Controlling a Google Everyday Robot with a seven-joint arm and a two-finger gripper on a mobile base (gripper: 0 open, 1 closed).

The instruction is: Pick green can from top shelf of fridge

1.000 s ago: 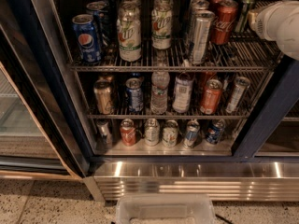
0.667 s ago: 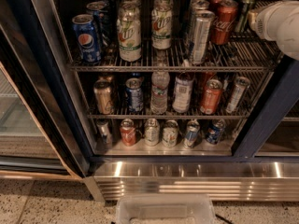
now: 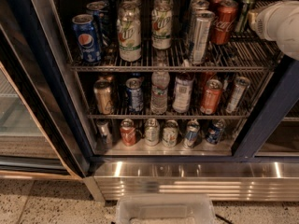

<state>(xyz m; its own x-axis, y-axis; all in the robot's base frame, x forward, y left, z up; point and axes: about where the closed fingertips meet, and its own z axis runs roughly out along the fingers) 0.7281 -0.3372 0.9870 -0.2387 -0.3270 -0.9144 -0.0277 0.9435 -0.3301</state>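
Observation:
The fridge (image 3: 187, 181) stands open, with a dark blue frame and a ribbed steel base. Its top shelf (image 3: 168, 65) is a wire rack holding rows of cans. The green can (image 3: 245, 12) is slim and dark, and stands at the far right of the top shelf, just right of a red Coca-Cola can (image 3: 224, 21). My gripper (image 3: 253, 18) is at the end of the white arm that reaches in from the right. It is right beside the green can at can height, and the arm's bulk hides its tip.
On the top shelf stand a tall silver can (image 3: 201, 36), two pale cans (image 3: 129, 34) and a Pepsi can (image 3: 87, 38). Two lower racks (image 3: 163, 115) hold cans and bottles. The glass door (image 3: 18, 120) is open at the left. A clear plastic bin (image 3: 163, 211) sits on the floor in front.

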